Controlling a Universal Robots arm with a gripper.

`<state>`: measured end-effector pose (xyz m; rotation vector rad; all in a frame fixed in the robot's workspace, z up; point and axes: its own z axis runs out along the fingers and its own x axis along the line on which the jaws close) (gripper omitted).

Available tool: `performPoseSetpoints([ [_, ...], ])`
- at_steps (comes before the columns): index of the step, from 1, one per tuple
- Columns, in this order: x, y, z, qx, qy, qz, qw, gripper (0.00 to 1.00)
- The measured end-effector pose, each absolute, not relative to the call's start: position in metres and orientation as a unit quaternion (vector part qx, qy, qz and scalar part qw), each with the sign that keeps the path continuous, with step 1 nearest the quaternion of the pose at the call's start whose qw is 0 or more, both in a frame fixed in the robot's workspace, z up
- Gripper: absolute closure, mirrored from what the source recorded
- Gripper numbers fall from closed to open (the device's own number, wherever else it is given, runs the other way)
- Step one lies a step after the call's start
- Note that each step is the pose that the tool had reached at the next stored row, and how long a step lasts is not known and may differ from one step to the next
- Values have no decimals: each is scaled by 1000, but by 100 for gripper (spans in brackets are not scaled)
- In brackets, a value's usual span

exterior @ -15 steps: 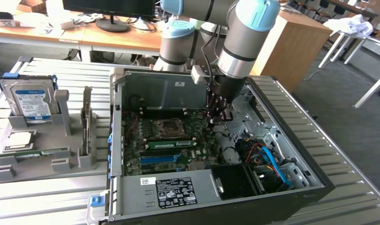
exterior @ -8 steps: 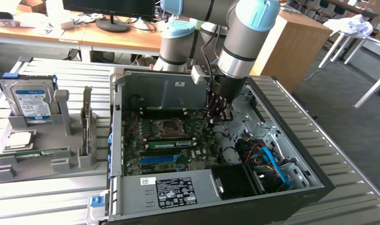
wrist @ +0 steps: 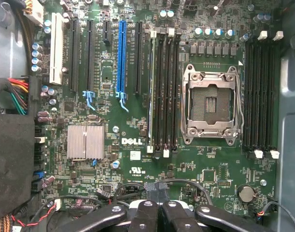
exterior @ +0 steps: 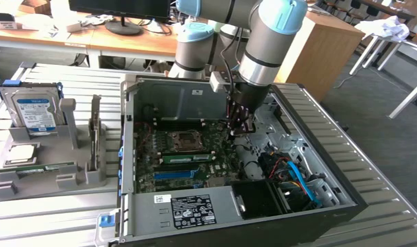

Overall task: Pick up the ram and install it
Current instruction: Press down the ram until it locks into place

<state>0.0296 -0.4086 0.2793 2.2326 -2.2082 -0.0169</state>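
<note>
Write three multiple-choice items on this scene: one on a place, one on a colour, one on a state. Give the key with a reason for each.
1. Where does the hard drive stand?
A. On the wooden cabinet
B. In the grey holder, at the exterior view's left
C. On the floor

2. What colour is the one brightly coloured long slot on the motherboard?
A. Blue
B. Red
C. Yellow

3. How is the gripper?
A. Wide open
B. Shut on the hard drive
C. Shut, above the motherboard

Key:
1 B, since the drive stands upright in the holder beside the case.
2 A, since the wrist view shows a blue slot among black ones.
3 C, since the fingers meet over the board and the drive sits in its holder.
</note>
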Motion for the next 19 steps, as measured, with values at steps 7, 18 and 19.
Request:
performPoseSetpoints([
  [7, 30, -409, 279, 673, -739, -5, 1, 90],
  [18, 30, -409, 278, 624, -781, -4, 1, 90],
  [19, 30, -409, 278, 620, -785, -4, 1, 90],
])
